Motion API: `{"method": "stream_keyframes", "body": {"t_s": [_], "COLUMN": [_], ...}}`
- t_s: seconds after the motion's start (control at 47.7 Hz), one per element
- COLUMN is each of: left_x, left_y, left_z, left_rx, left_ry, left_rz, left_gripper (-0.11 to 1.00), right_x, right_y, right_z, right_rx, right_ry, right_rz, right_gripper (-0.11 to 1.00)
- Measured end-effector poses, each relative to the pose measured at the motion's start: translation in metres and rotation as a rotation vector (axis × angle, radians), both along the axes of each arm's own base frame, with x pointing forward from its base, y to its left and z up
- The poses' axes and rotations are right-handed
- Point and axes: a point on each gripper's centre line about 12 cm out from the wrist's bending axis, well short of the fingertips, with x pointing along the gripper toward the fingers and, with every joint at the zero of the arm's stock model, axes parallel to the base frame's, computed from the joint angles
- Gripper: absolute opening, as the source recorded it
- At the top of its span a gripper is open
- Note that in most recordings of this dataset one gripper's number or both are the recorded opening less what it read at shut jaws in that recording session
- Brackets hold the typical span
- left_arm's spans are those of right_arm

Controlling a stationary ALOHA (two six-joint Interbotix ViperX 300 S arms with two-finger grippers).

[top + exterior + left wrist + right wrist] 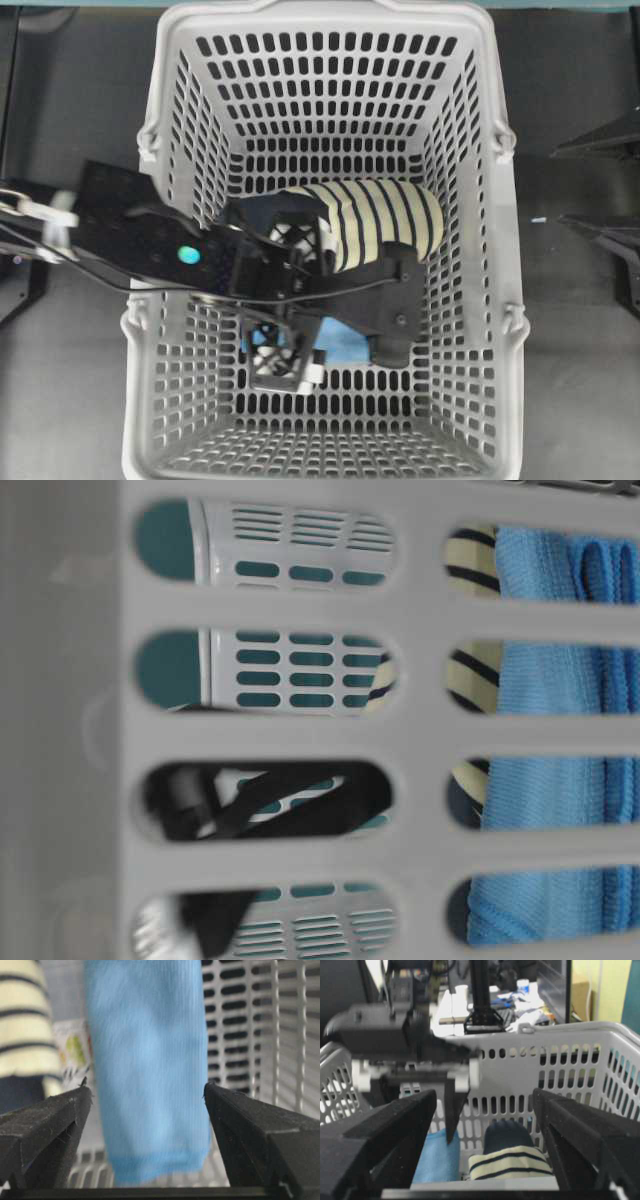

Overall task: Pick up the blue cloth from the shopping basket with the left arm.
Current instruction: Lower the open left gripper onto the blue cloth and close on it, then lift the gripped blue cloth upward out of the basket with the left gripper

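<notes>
The blue cloth (345, 340) lies on the floor of the grey shopping basket (320, 15), near its front. It also shows in the table-level view (560, 730) and the right wrist view (437, 1162). My left gripper (290, 345) reaches down into the basket over the cloth. In the left wrist view the cloth (150, 1070) fills the gap between the spread fingers of the open left gripper (145, 1089), and I see no pinch. My right gripper (485, 1105) is open and empty outside the basket's right wall.
A navy and cream striped fabric item (385, 225) lies in the middle of the basket, just behind the cloth and partly under the left arm. A printed packet (72, 1052) lies between the two. The basket walls (250, 1035) stand close around the left gripper.
</notes>
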Motion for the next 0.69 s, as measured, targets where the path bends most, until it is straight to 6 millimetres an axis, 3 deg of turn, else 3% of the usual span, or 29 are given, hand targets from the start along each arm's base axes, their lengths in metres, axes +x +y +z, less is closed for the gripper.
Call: {"method": "stream_keyframes", "body": {"t_s": [0.399,0.567,0.692], "left_x": [0.005,-0.003,-0.006], "left_y": [-0.001,0.000,0.001], "left_z": [-0.055,-0.065,-0.067], "left_rx": [-0.034,-0.036,-0.037], "left_ry": [0.036,0.060,0.051], "left_rz": [0.070,0.081,0.080], "left_gripper": [0.88,0.86,0.77], "right_x": [0.000,0.000,0.000], "right_y": [0.000,0.000,0.000], "right_z": [0.000,0.000,0.000], "right_rx": [0.000,0.000,0.000], "right_ry": [-0.002,0.000,0.000], "right_rz": [-0.002,-0.002,-0.002], "right_gripper": [0.74,0.70,0.70]}}
